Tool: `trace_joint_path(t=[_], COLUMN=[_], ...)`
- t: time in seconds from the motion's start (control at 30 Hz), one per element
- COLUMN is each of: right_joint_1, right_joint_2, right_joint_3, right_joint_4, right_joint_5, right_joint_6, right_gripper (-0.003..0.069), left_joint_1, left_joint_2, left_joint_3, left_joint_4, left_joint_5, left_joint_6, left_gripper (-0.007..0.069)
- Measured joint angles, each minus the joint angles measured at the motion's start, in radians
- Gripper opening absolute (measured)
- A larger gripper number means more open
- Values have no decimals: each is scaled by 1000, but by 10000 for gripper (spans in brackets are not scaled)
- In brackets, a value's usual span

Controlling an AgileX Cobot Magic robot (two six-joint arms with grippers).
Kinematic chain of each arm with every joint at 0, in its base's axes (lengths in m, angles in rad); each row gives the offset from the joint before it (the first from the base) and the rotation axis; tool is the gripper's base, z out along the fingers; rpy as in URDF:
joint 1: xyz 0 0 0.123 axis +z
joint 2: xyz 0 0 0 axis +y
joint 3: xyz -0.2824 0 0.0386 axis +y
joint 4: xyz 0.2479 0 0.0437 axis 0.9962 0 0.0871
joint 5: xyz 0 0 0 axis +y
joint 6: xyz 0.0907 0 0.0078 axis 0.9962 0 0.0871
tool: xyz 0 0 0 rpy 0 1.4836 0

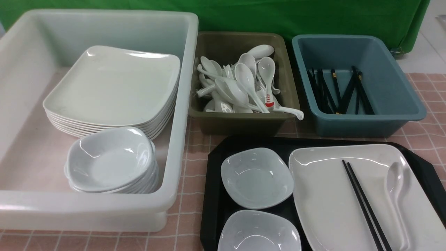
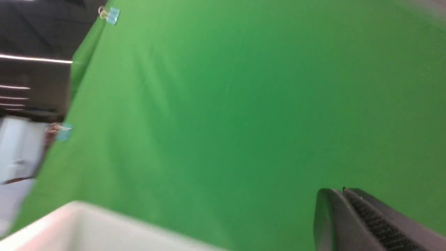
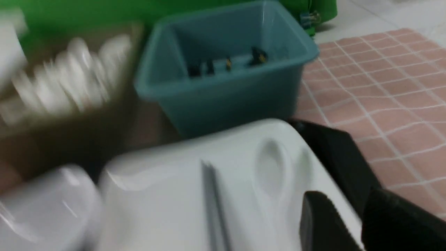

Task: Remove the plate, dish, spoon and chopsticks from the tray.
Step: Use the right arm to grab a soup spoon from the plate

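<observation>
The left gripper (image 2: pixel 343 191) has its fingers pressed together, holding nothing. On the tray (image 1: pixel 216 167) sit two small dishes (image 1: pixel 257 177), then the plate (image 1: pixel 324 195), carrying the chopsticks (image 1: pixel 363 205) and the spoon (image 1: pixel 397 198). The chopsticks look thin, stiff and slippery; I would pinch them mid-length. The right gripper (image 3: pixel 346 195), fingers apart and empty, hangs near the plate's edge.

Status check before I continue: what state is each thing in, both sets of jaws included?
tray: loaded, nothing cleared
plate: on tray, carrying two utensils
chopsticks: lying paired on plate
spoon: lying bowl-up on plate
far dish: empty, on tray
near dish: empty, on tray
olive bin: heaped with spoons
blue bin: holds loose black sticks
white tub: holds plate stack, dish stack
left gripper: jaws shut, empty
right gripper: jaws open, empty
</observation>
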Motion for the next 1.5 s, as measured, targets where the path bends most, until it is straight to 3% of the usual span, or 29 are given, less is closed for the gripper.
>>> trace_joint_path(t=[0.13,0.17,0.37,0.43,0.47,0.5,0.53,0.6,0.87,1.03,1.17,1.2,1.37,1.43,1.5], right_joint_1=[1,1,1,11,11,31,33,74,159,160,120,116,-11,-34,-38], right_joint_2=[0,0,0,0,0,5,7,87,642,935,1209,1210,1378,1417,1455], right_joint_3=[0,0,0,-9,-9,-63,-82,-226,-676,-830,-924,-926,-961,-962,-964], right_joint_4=[50,59,65,67,67,66,66,63,-4,-54,-84,-84,-96,-101,-99], right_joint_5=[-88,-111,-142,-128,-117,3,19,228,754,906,940,938,915,900,875], right_joint_6=[230,292,290,289,289,257,251,138,-82,-169,-196,-196,-178,-176,-173], right_gripper=[247,247,247,227,221,158,136,40,30,30,30,30,38,79,176], left_joint_1=[0,0,0,0,0,0,0,0,-2,-67,-286,-297,-588,-669,-730], left_joint_2=[0,-1,166,321,335,449,463,640,994,1071,1115,1117,1230,1296,1376], left_joint_3=[-55,-170,-543,-692,-692,-776,-783,-845,-864,-900,-1001,-1007,-1143,-1195,-1251], left_joint_4=[-8,-5,61,48,48,22,18,-38,-195,-224,-217,-217,-163,-161,-161], left_joint_5=[34,205,819,1112,1112,1310,1329,1508,1540,1556,1560,1560,1496,1440,1379], left_joint_6=[-120,-146,-59,29,36,92,99,206,435,482,488,488,449,455,471], left_gripper=[20,20,20,20,20,20,20,20,3,-7,-9,-10,-11,-11,-11])
